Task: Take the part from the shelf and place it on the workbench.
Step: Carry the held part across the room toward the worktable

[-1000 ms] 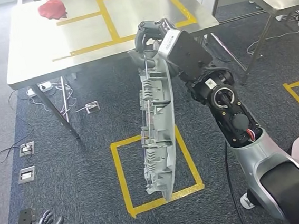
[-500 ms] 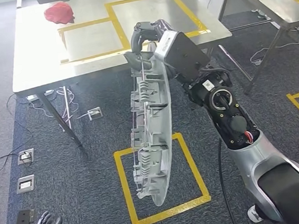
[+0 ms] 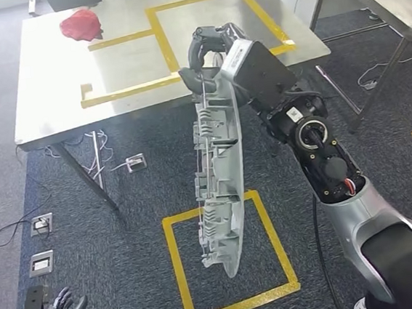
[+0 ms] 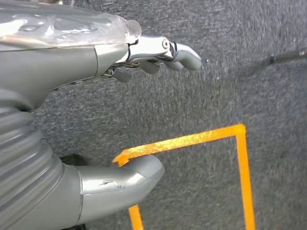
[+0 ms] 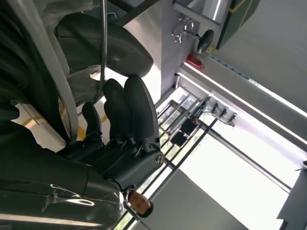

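the head view looks forward and down from high on the body, taking in the workbench [image 3: 50, 104], the carpet and a yellow tape square [image 3: 230, 258] on the floor. the left wrist view sits close behind the left hand [image 4: 119, 110], facing down at the carpet and a tape corner [image 4: 237, 132]. the right wrist view sits tight behind the right hand [image 5: 119, 120], facing sideways across the room; it shares the bench with the head view.

Part [image 3: 220, 175] hangs before workbench [image 3: 49, 96], over floor.

Red cloth [image 3: 80, 25] occupies workbench's [image 3: 48, 82] far corner
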Motion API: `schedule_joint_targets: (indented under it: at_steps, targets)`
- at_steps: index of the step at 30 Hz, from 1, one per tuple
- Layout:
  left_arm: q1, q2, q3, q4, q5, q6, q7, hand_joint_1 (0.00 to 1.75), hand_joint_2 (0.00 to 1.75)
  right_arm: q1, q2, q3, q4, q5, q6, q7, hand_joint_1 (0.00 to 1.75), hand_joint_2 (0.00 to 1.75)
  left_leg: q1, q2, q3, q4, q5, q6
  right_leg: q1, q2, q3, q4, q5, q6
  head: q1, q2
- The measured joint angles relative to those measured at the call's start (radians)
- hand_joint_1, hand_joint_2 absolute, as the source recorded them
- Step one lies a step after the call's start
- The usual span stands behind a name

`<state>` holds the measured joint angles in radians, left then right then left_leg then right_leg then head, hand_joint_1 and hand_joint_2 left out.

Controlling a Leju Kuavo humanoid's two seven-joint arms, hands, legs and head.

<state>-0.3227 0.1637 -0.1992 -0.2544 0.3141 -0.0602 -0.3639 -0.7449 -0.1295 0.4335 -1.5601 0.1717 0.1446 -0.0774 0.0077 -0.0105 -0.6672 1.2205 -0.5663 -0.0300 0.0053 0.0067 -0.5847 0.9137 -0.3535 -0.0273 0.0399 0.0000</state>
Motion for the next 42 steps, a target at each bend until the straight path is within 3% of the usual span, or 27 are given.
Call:
schedule_joint_targets:
  at_steps: [1, 2, 5, 7, 11, 13, 15, 16, 17, 18, 20, 21, 22, 25, 27, 30, 31, 32, 33, 35, 36, 38, 40, 42]
  targets:
    - [0.001, 0.0, 0.0, 0.0, 0.0, 0.0, 0.0, 0.0, 1.75, 0.003, 0.0, 0.0, 0.0, 0.0, 0.0, 0.0, 1.75, 1.75, 0.003, 0.001, -0.027, 0.023, -0.002, -0.004, -0.001, 0.001, 0.006, 0.001, -0.006, 0.001, -0.003, 0.0]
    - [0.002, 0.0, 0.0, 0.0, 0.0, 0.0, 0.0, 0.0, 1.75, 0.005, 0.0, 0.001, 0.0, 0.0, 0.0, 0.001, 1.75, 1.75, 0.006, 0.002, -0.037, 0.008, 0.019, -0.008, -0.003, 0.001, 0.012, 0.002, -0.013, 0.003, -0.006, 0.0]
    - [0.001, 0.003, 0.0, 0.0, -0.001, 0.001, 0.001, 0.0, 1.75, 0.006, 0.0, 0.001, 0.0, 0.0, 0.0, 0.0, 1.75, 1.75, 0.01, 0.006, 0.012, -0.188, 0.163, -0.008, -0.005, 0.003, 0.03, 0.014, -0.036, 0.013, -0.016, 0.0]
    - [-0.002, 0.004, 0.0, 0.0, -0.002, 0.001, 0.003, 0.0, 1.75, 0.005, 0.0, 0.001, 0.0, 0.003, 0.0, -0.001, 1.75, 1.75, 0.006, 0.007, 0.036, -0.267, 0.198, 0.006, -0.003, 0.005, 0.03, 0.022, -0.048, 0.025, -0.022, 0.0]
    - [-0.004, 0.003, 0.0, -0.001, -0.003, 0.003, 0.006, 0.0, 1.75, 0.005, -0.001, 0.0, 0.0, 0.01, 0.0, -0.003, 1.75, 1.75, 0.008, 0.005, 0.047, -0.275, 0.198, 0.031, -0.004, 0.004, 0.02, 0.045, -0.076, 0.047, -0.018, 0.0]
    - [-0.006, 0.002, 0.0, -0.001, -0.003, 0.003, 0.007, 0.0, 1.75, 0.002, -0.001, -0.002, 0.0, 0.011, 0.0, -0.003, 1.75, 1.75, 0.01, 0.006, 0.056, -0.278, 0.194, 0.039, -0.007, 0.001, -0.022, 0.142, -0.13, 0.057, -0.008, 0.0]
    - [-0.008, 0.002, 0.0, -0.001, -0.003, 0.003, 0.007, 0.0, 1.75, 0.002, -0.002, -0.002, 0.001, 0.011, 0.0, -0.003, 1.75, 1.75, 0.008, 0.006, 0.06, -0.277, 0.188, 0.045, -0.008, 0.0, -0.091, 0.287, -0.185, 0.063, 0.002, 0.0]
    - [-0.008, 0.001, 0.0, -0.001, -0.003, 0.003, 0.007, 0.0, 1.75, 0.003, -0.003, -0.002, 0.002, 0.011, 0.0, -0.003, 1.75, 1.75, 0.008, 0.006, 0.063, -0.276, 0.185, 0.046, -0.009, 0.0, -0.116, 0.331, -0.192, 0.064, 0.005, 0.0]
    - [-0.008, 0.001, 0.0, -0.001, -0.003, 0.003, 0.007, 0.0, 1.75, 0.005, -0.003, -0.002, 0.002, 0.011, 0.0, -0.004, 1.75, 1.75, 0.008, 0.005, 0.066, -0.275, 0.182, 0.046, -0.009, 0.0, -0.124, 0.335, -0.178, 0.064, 0.008, 0.0]
    - [-0.008, 0.0, 0.0, -0.001, -0.003, 0.003, 0.008, 0.0, 1.75, 0.005, -0.003, -0.003, 0.003, 0.011, 0.0, -0.004, 1.75, 1.75, 0.008, 0.004, 0.071, -0.274, 0.178, 0.045, -0.009, 0.0, -0.111, 0.297, -0.146, 0.061, 0.011, 0.0]
    - [-0.008, -0.001, 0.0, -0.001, -0.003, 0.003, 0.008, 0.0, 1.75, 0.005, -0.003, -0.004, 0.003, 0.012, -0.001, -0.008, 1.75, 1.75, 0.007, 0.001, 0.082, -0.271, 0.168, 0.04, -0.007, 0.0, -0.053, 0.16, -0.066, 0.053, 0.021, 0.0]
    - [-0.009, -0.001, 0.0, -0.001, -0.003, 0.003, 0.009, 0.0, 1.75, 0.004, -0.003, -0.005, 0.003, 0.012, -0.002, -0.011, 1.75, 1.75, 0.005, -0.001, 0.084, -0.27, 0.165, 0.037, -0.006, 0.001, -0.025, 0.1, -0.042, 0.048, 0.024, 0.0]
    - [-0.01, -0.001, 0.0, -0.001, -0.004, 0.003, 0.009, 0.0, 1.75, 0.004, -0.003, -0.005, 0.003, 0.013, -0.002, -0.013, 1.75, 1.75, 0.003, -0.001, 0.084, -0.269, 0.163, 0.034, -0.004, 0.001, -0.006, 0.062, -0.035, 0.044, 0.026, 0.0]
    - [-0.011, -0.002, 0.0, -0.001, -0.005, 0.003, 0.011, 0.0, 1.75, 0.004, -0.004, -0.006, 0.004, 0.014, -0.003, -0.018, 1.75, 1.75, 0.0, -0.001, 0.08, -0.267, 0.16, 0.022, -0.007, 0.002, 0.01, 0.034, -0.044, 0.034, 0.023, 0.0]
    - [-0.013, -0.001, 0.0, -0.001, -0.006, 0.003, 0.011, 0.0, 1.75, 0.003, -0.004, -0.008, 0.003, 0.014, -0.003, -0.02, 1.75, 1.75, 0.001, 0.002, 0.062, -0.227, 0.134, 0.012, -0.012, 0.002, 0.017, 0.026, -0.043, 0.025, 0.016, 0.0]
    - [-0.013, 0.0, 0.0, -0.001, -0.006, 0.003, 0.011, 0.0, 1.75, 0.003, -0.005, -0.008, 0.004, 0.014, -0.002, -0.023, 1.75, 1.75, 0.002, 0.004, -0.041, -0.033, 0.054, 0.004, -0.012, 0.002, 0.021, 0.024, -0.045, 0.015, -0.002, 0.0]
    - [-0.011, -0.001, 0.0, -0.001, -0.006, 0.003, 0.011, 0.0, 1.75, 0.005, -0.005, -0.007, 0.005, 0.014, -0.002, -0.023, 1.75, 1.75, 0.002, 0.004, -0.073, 0.018, 0.045, 0.002, -0.012, 0.002, 0.022, 0.024, -0.047, 0.013, -0.007, 0.0]
    - [-0.01, -0.001, 0.0, -0.001, -0.006, 0.003, 0.01, 0.0, 1.75, 0.007, -0.005, -0.007, 0.007, 0.014, -0.001, -0.023, 1.75, 1.75, 0.002, 0.005, -0.088, 0.033, 0.054, 0.002, -0.012, 0.002, 0.024, 0.025, -0.049, 0.013, -0.011, 0.0]
    - [-0.009, 0.0, 0.0, -0.001, -0.006, 0.003, 0.01, 0.0, 1.75, 0.008, -0.005, -0.007, 0.008, 0.014, -0.001, -0.023, 1.75, 1.75, 0.002, 0.005, -0.082, 0.006, 0.082, 0.004, -0.012, 0.003, 0.028, 0.025, -0.052, 0.013, -0.014, 0.0]
    - [-0.01, 0.001, 0.0, -0.001, -0.006, 0.003, 0.01, 0.0, 1.75, 0.009, -0.005, -0.007, 0.009, 0.014, -0.001, -0.023, 1.75, 1.75, 0.002, 0.005, -0.021, -0.134, 0.16, 0.01, -0.011, 0.004, 0.037, 0.026, -0.061, 0.017, -0.018, 0.0]
    - [-0.011, 0.002, 0.0, -0.001, -0.006, 0.003, 0.009, 0.0, 1.75, 0.008, -0.005, -0.007, 0.009, 0.014, -0.001, -0.024, 1.75, 1.75, 0.001, 0.005, 0.011, -0.201, 0.185, 0.013, -0.009, 0.005, 0.04, 0.028, -0.066, 0.021, -0.021, 0.0]
    - [-0.011, 0.003, 0.0, -0.001, -0.005, 0.003, 0.009, 0.0, 1.75, 0.008, -0.005, -0.007, 0.01, 0.014, 0.0, -0.024, 1.75, 1.75, -0.002, 0.005, 0.044, -0.268, 0.195, 0.023, -0.005, 0.006, 0.044, 0.03, -0.072, 0.032, -0.022, 0.0]
    - [-0.011, 0.003, 0.0, -0.001, -0.003, 0.004, 0.008, 0.0, 1.75, 0.007, -0.005, -0.008, 0.01, 0.014, 0.002, -0.026, 1.75, 1.75, -0.001, 0.005, 0.052, -0.274, 0.187, 0.034, -0.003, 0.006, 0.048, 0.032, -0.076, 0.043, -0.02, 0.0]
    - [-0.01, 0.003, 0.0, -0.001, 0.0, 0.005, 0.005, 0.0, 1.75, 0.004, -0.005, -0.008, 0.011, 0.014, 0.006, -0.031, 1.75, 1.75, 0.003, 0.004, 0.065, -0.278, 0.183, 0.045, -0.004, 0.004, 0.034, 0.073, -0.099, 0.054, -0.014, 0.0]
